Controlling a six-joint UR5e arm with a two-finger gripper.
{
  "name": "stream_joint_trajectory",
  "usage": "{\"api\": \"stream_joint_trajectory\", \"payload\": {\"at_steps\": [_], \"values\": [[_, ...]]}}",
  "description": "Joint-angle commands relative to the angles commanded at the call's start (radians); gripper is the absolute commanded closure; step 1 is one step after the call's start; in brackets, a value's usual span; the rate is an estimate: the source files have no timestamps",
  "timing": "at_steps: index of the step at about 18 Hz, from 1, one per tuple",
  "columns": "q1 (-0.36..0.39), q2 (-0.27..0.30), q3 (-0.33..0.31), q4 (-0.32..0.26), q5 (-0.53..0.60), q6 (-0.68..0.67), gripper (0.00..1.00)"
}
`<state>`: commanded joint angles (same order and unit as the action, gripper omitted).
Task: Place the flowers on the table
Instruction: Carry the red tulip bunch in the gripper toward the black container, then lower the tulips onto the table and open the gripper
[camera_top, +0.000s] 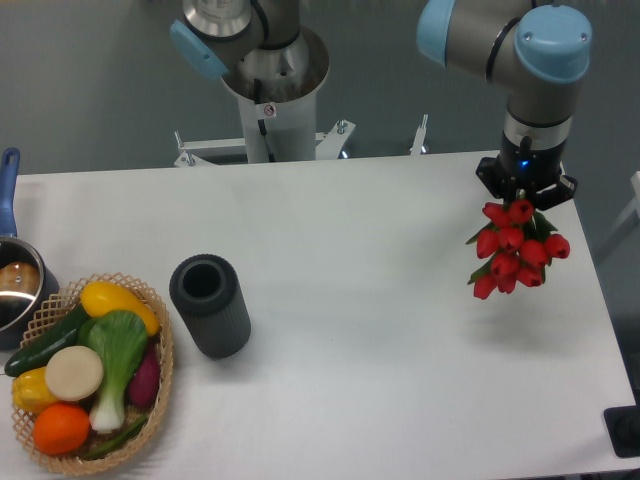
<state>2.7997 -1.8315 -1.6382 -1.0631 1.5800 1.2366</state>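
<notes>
Fingers (524, 193) clenched on the flowers (511, 250) — blooms hanging straight below, long axis vertical — above the tabletop (380, 300), right of frame.

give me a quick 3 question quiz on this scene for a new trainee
1. True or false: the flowers are lying flat on the table.
2. What stands just right of the basket? A) a pot B) a dark cylinder C) a cup
3. Fill in: the gripper hangs over the table's ___ side as the camera sees it.

Key
1. False: they hang from the gripper, blooms down, above the tabletop.
2. B, the dark cylinder.
3. Right.
</notes>
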Motion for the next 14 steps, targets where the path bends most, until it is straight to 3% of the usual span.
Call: {"api": "stream_joint_trajectory", "payload": {"at_steps": [8,10,12,13,14], "values": [[-0.143,-0.031,-0.009,0.009,-0.002,-0.129,1.0],[-0.179,-0.045,-0.011,0.029,-0.005,-0.146,0.93],[-0.206,-0.048,-0.018,0.052,-0.006,-0.155,0.76],[-0.215,-0.054,-0.018,0.054,-0.006,-0.152,0.54],[-0.227,-0.06,-0.018,0.055,-0.006,-0.154,0.41]]}}
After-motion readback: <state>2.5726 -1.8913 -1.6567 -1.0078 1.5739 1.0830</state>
